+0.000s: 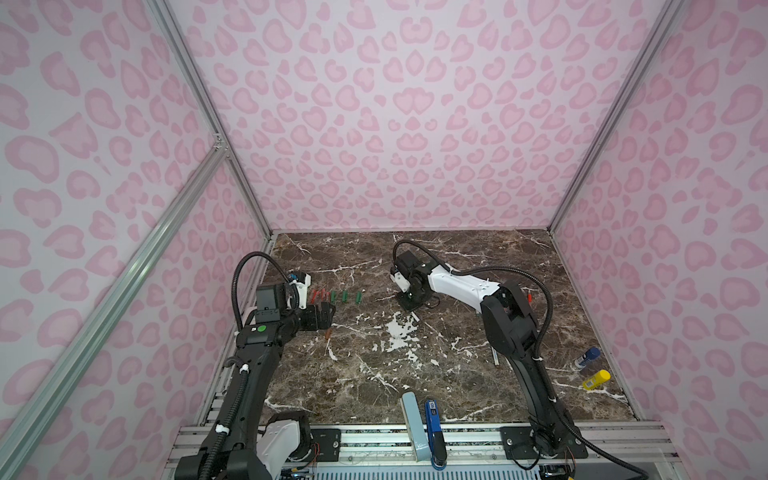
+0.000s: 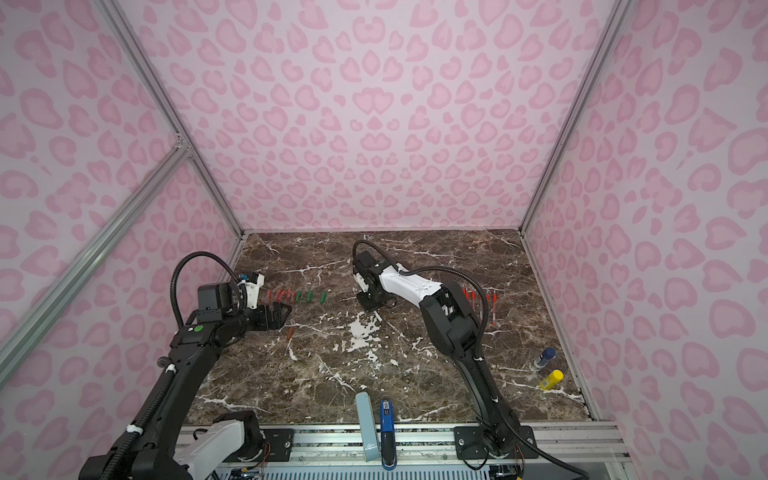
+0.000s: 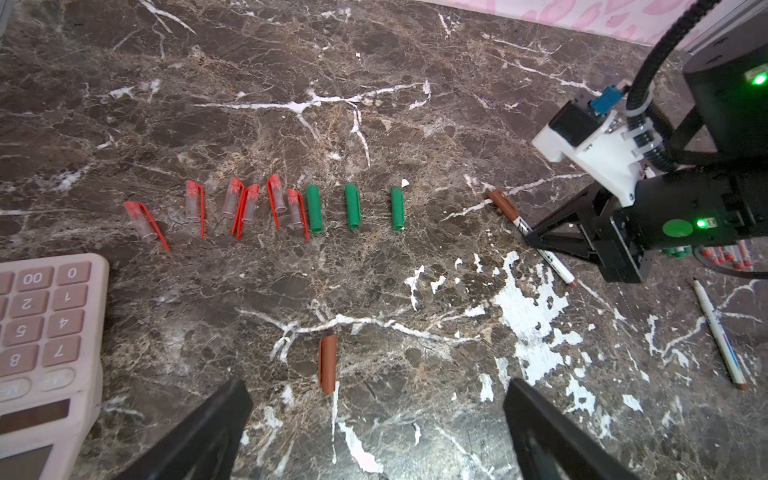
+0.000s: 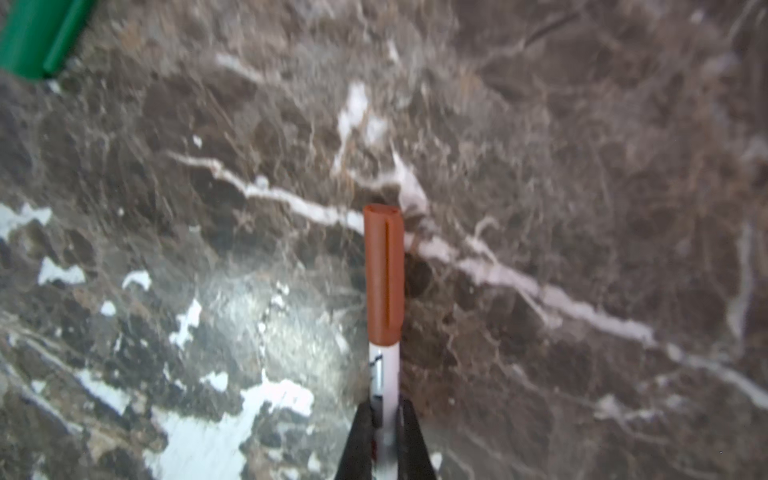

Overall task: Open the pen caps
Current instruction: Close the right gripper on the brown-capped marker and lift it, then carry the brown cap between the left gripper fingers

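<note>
The left end effector (image 3: 378,390) is released: its flat black fingers (image 3: 199,432) stand wide apart above the veined brown marble table (image 3: 374,104), with the forearm roughly level. A loose brown-orange cap (image 3: 327,363) (a smooth, short tube) lies just beyond it. Farther out, green caps (image 3: 353,205) and slim clear-and-red clipped caps (image 3: 195,203) lie in one row. The right arm pitches down near table centre. The right end effector (image 4: 384,440) is clenched on a white-barrelled marker (image 4: 384,374), whose fitted cap (image 4: 384,274) is on.

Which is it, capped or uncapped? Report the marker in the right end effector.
Capped: the brown-orange cap sits flush on the white marker, whose barrel the right end effector grips.
</note>
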Robot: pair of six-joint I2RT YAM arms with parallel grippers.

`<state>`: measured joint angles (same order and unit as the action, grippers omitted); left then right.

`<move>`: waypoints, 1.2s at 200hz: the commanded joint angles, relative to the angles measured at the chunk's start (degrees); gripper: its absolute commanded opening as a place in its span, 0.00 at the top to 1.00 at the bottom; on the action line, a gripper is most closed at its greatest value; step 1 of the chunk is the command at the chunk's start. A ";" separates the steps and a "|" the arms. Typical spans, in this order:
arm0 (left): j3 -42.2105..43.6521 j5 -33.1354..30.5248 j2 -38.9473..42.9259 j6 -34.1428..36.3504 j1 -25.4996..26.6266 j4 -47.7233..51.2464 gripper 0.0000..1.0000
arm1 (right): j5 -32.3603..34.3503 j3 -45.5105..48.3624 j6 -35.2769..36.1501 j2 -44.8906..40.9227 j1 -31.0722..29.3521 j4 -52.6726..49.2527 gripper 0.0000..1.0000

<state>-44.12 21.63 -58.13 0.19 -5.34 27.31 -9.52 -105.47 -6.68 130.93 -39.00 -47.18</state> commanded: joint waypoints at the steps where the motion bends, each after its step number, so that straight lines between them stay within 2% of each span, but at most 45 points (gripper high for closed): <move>1: -0.33 4.90 0.46 0.26 -0.11 -1.09 0.01 | -2.24 2.07 -2.75 -3.19 -0.19 -0.99 0.93; 21: -1.38 8.65 0.11 -0.51 -0.11 -0.29 0.01 | -4.48 4.70 -5.23 -7.19 -1.06 2.22 0.93; 66: -1.04 20.30 -0.56 -3.55 -0.11 -2.70 0.00 | -11.48 14.47 -13.93 -17.15 -3.37 17.68 0.93; 101: 1.68 30.32 -0.48 -10.61 -0.11 -8.28 0.00 | -16.37 23.22 -21.27 -23.17 -6.04 33.65 0.93; 120: 2.46 33.42 -0.84 -14.27 -0.11 -11.11 0.02 | -18.62 27.35 -25.41 -25.70 -7.41 42.33 0.93; 143: 3.63 35.76 -1.13 -17.47 -0.11 -15.06 0.07 | -20.75 29.59 -28.49 -26.25 -9.08 48.84 0.94; 189: 3.95 34.88 -2.06 -18.97 -0.11 -16.64 0.18 | -24.12 27.58 -29.85 -25.10 -13.14 50.93 0.94; 214: 3.30 34.83 -2.35 -19.54 -0.15 -16.52 0.27 | -24.71 26.10 -29.79 -24.23 -14.97 50.28 0.94; 240: 3.23 34.04 -2.49 -19.44 -0.17 -16.84 0.43 | -24.87 25.78 -29.32 -23.98 -15.33 49.74 0.94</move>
<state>-40.47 55.31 -60.49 -18.98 -5.34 12.51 -33.69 -79.20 -36.38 106.21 -54.30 1.85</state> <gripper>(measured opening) 0.624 0.087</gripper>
